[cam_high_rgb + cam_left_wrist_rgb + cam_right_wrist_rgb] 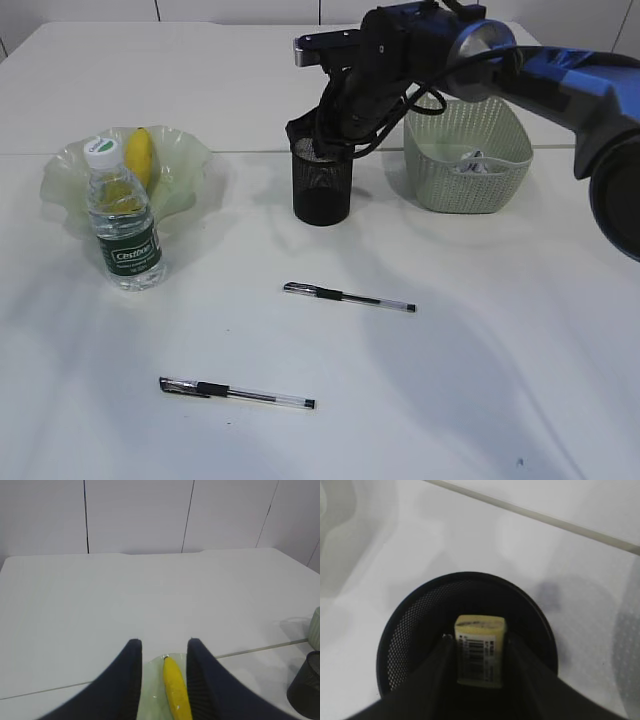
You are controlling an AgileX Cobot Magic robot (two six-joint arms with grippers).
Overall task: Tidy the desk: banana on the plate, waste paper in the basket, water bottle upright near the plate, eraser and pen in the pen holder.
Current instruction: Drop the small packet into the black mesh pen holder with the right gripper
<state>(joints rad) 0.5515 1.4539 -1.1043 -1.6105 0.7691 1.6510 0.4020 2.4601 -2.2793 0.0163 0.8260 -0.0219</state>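
My right gripper (479, 639) is shut on the eraser (479, 650), a cream-yellow block with a barcode sleeve, held inside the mouth of the black mesh pen holder (400, 630). In the exterior view that gripper (325, 145) dips into the pen holder (322, 190). The banana (141, 155) lies in the pale green plate (185, 150), and the water bottle (122, 225) stands upright in front of it. Two pens (348, 296) (237, 392) lie on the desk (450, 380). My left gripper (164, 642) is open and empty, with the banana (177, 692) showing below between its fingers.
The green basket (465, 160) stands right of the pen holder with crumpled waste paper (470, 162) inside. The right arm stretches over the basket from the right edge. The pen holder (305, 690) shows at the left wrist view's right edge.
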